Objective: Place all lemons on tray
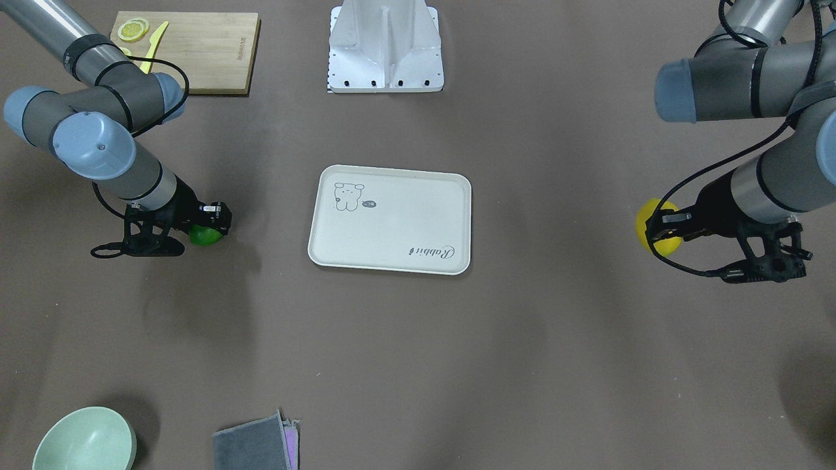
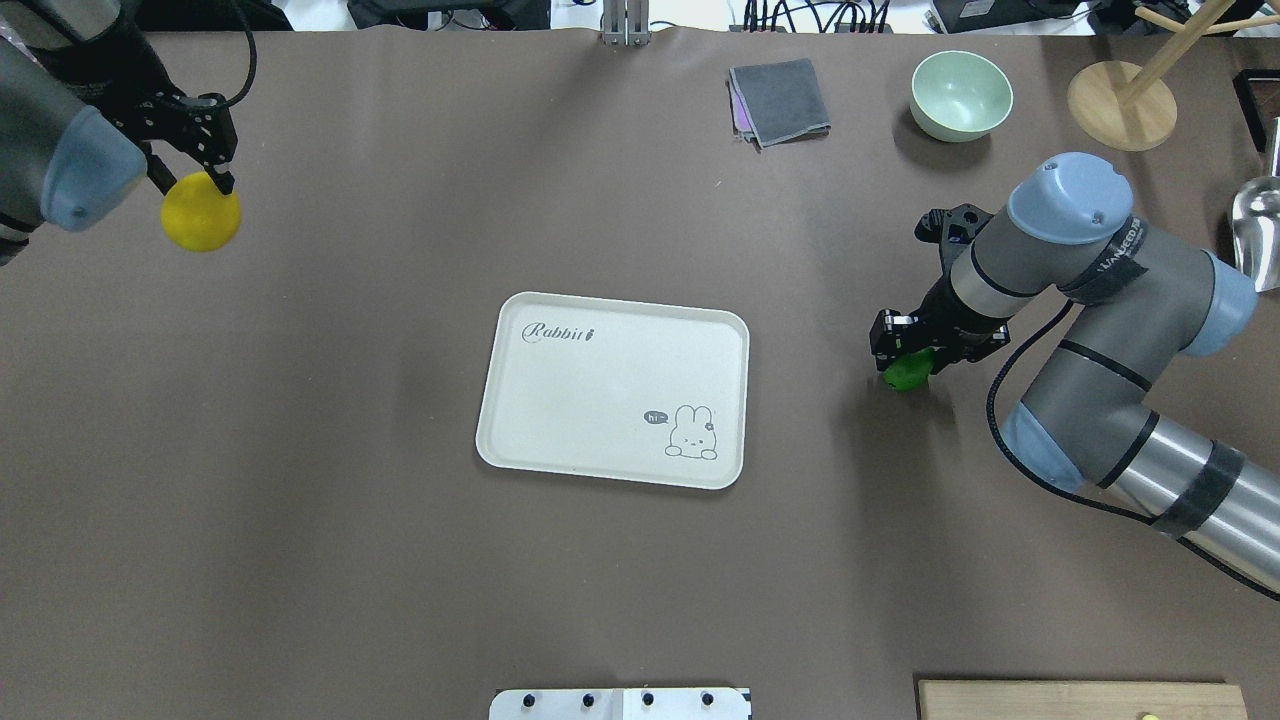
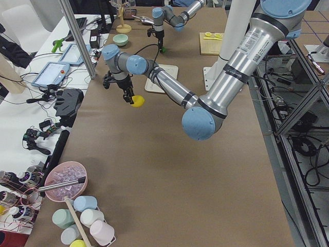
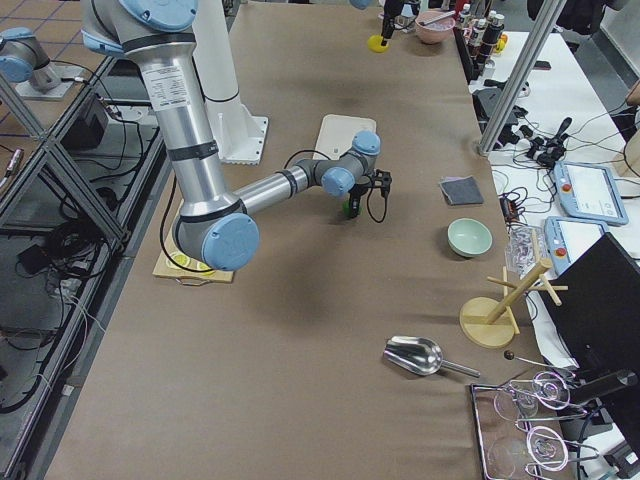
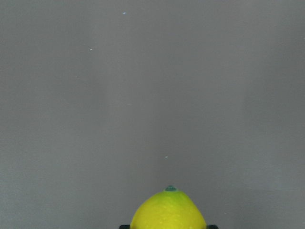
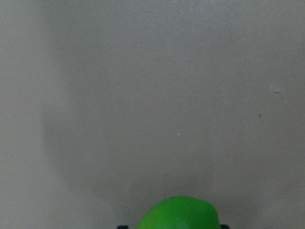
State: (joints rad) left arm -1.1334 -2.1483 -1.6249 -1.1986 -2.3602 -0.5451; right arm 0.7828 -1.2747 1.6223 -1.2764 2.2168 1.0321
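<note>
Both claws look clenched on fruit. The left claw (image 2: pixel 195 188) is grasping the bright yellow oval lemon (image 2: pixel 200 215), most of which pokes out past its fingers. The right claw (image 2: pixel 905 350) is grasping the glossy green oval lemon (image 2: pixel 908 373), which is tucked right under it. The flat cream-white rectangular plastic-looking tray (image 2: pixel 560 440) sits between the claws, well apart from either. My worry is that slick round skins could squirt out mid-carry and roll away. Both arms heading inward together might also clash, and a high release could bounce a lemon over the rim.
</note>
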